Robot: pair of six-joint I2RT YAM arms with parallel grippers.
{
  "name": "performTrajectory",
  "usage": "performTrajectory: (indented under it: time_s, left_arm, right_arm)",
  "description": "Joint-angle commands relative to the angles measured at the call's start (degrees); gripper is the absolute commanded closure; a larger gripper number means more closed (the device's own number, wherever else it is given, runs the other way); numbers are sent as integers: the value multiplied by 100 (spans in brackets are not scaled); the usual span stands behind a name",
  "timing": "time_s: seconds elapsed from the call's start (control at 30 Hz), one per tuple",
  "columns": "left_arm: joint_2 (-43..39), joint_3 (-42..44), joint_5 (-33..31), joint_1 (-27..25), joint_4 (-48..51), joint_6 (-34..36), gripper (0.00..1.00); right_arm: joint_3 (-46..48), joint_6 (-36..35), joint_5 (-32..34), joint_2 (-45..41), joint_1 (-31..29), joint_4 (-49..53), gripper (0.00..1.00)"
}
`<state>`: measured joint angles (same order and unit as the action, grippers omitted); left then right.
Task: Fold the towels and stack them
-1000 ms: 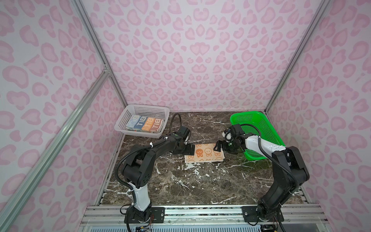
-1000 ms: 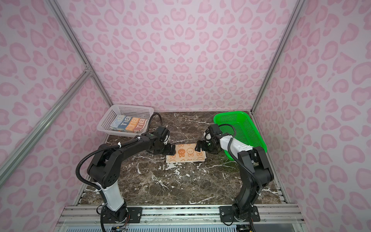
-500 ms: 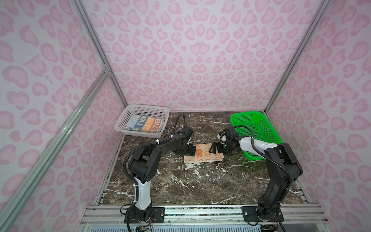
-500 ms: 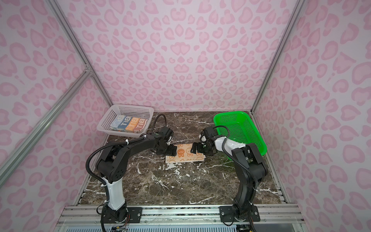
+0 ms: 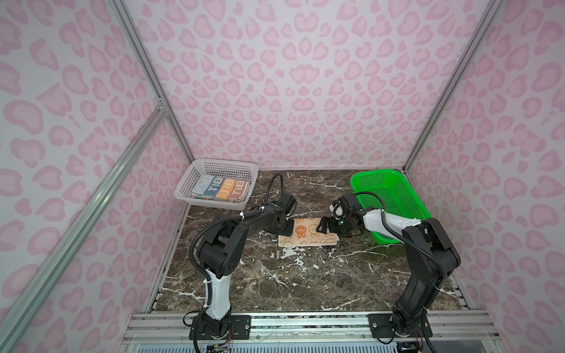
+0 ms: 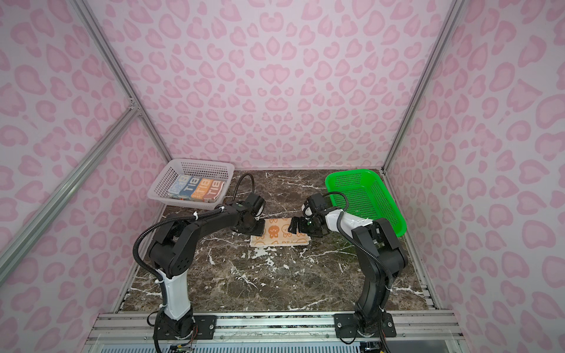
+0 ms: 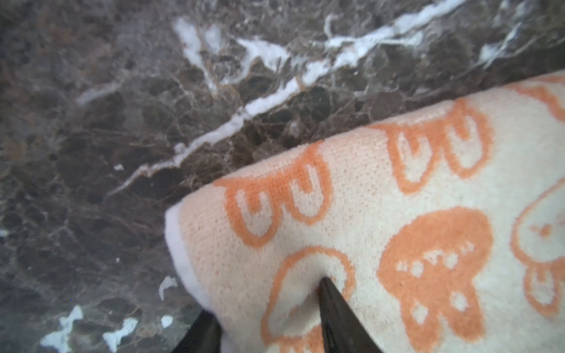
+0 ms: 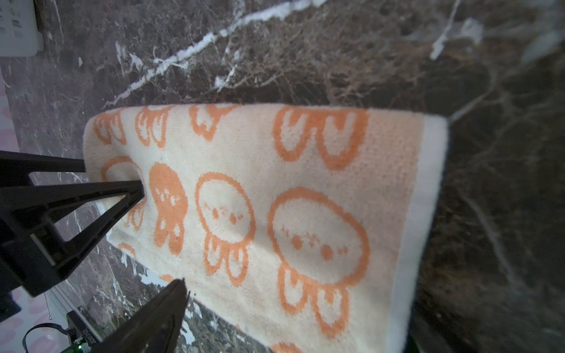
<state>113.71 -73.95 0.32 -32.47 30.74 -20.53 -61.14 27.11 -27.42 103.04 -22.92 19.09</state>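
Dark marble surface, pink-spotted walls. Mid-surface: orange towel lies as a folded strip. Left hand straddles its end, firm pinch unclear. Right hand is spread over the other end. Far: folded towels in white basket; green basket shows none. Judged: last towel, folding unfinished, stacking left.

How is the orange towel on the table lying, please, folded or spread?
Folded: the orange towel is a narrow strip with a rounded doubled edge.
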Motion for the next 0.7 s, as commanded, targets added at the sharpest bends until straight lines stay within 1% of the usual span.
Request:
performTrajectory:
  time_s: [0.0, 0.07, 0.13, 0.17, 0.23, 0.27, 0.47, 0.67]
  left_arm:
    - [325, 209, 621, -64, 327, -52, 53]
    - [344, 200, 615, -84, 327, -43, 56]
    - [325, 191, 583, -94, 354, -32, 62]
    - [310, 185, 544, -93, 373, -30, 70]
    - [253, 158, 408, -93, 439, -18, 89]
    - [218, 146, 343, -93, 464, -9, 95]
    - [112, -232, -193, -68, 1108, 320, 96]
    - [80, -937, -942, 123, 1986, 760, 96]
  right_arm:
    - [76, 118, 7, 14, -11, 96, 1]
    - [94, 127, 13, 14, -13, 70, 1]
    - [101, 160, 9, 23, -6, 58, 1]
    - [103, 171, -8, 23, -24, 43, 1]
    - [87, 180, -24, 14, -36, 33, 1]
    - [72, 173, -20, 7, -48, 41, 1]
    - [-12, 96, -62, -78, -64, 54, 1]
    - [-583, -320, -6, -205, -132, 404, 1]
